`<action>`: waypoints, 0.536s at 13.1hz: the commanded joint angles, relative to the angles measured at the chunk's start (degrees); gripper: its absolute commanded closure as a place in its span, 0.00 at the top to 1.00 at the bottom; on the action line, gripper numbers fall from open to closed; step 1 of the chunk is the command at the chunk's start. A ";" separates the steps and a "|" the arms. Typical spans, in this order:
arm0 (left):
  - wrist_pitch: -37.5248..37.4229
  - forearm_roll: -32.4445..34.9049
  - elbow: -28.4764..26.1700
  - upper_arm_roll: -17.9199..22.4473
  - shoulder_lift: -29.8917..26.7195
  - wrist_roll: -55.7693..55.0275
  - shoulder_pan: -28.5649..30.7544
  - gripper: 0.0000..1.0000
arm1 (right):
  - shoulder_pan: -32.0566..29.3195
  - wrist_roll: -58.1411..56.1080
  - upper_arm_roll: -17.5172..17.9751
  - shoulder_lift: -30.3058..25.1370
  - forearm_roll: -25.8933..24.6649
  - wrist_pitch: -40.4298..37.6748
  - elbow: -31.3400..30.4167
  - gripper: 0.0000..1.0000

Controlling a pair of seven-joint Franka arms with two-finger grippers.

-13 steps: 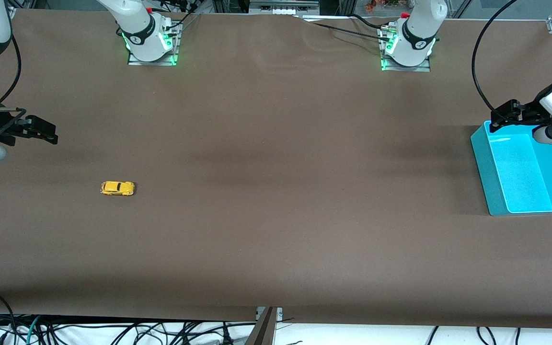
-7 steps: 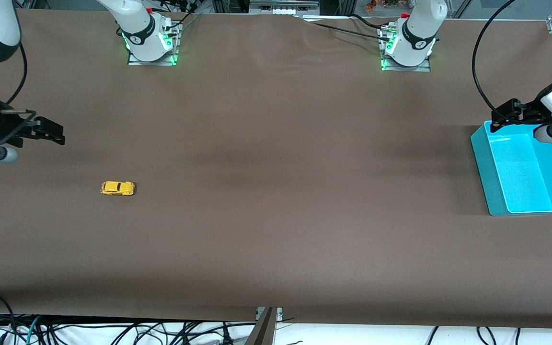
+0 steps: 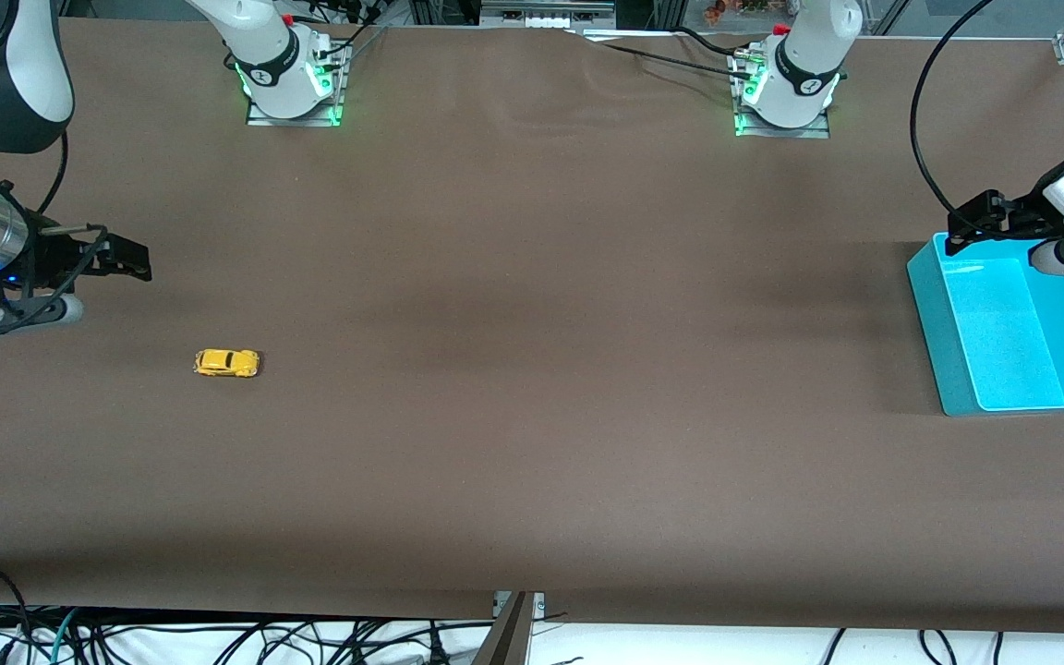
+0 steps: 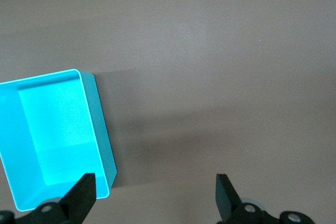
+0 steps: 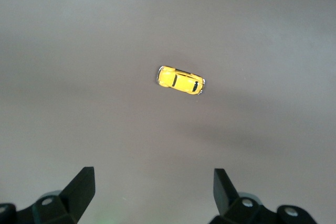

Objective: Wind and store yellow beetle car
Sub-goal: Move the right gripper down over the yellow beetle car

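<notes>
The yellow beetle car (image 3: 227, 362) stands on its wheels on the brown table toward the right arm's end. It also shows in the right wrist view (image 5: 180, 80). My right gripper (image 3: 130, 259) hangs open and empty above the table, off to the side of the car; its fingertips (image 5: 83, 184) stand wide apart in its wrist view. My left gripper (image 3: 968, 224) is open and empty over the edge of the teal bin (image 3: 938, 319), which also shows in the left wrist view (image 4: 102, 129). The left arm waits there.
The teal bin is empty and sits at the left arm's end of the table. Both arm bases (image 3: 290, 78) stand along the table's edge farthest from the front camera. Cables (image 3: 218, 637) hang below the table's near edge.
My right gripper has moved over the table toward the car. The car, the bin and the left arm have not moved.
</notes>
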 commanded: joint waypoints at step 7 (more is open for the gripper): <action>-1.39 0.40 1.96 -0.35 0.84 -0.31 0.16 1.00 | -3.99 -50.31 -0.46 6.78 0.11 3.12 -1.83 1.00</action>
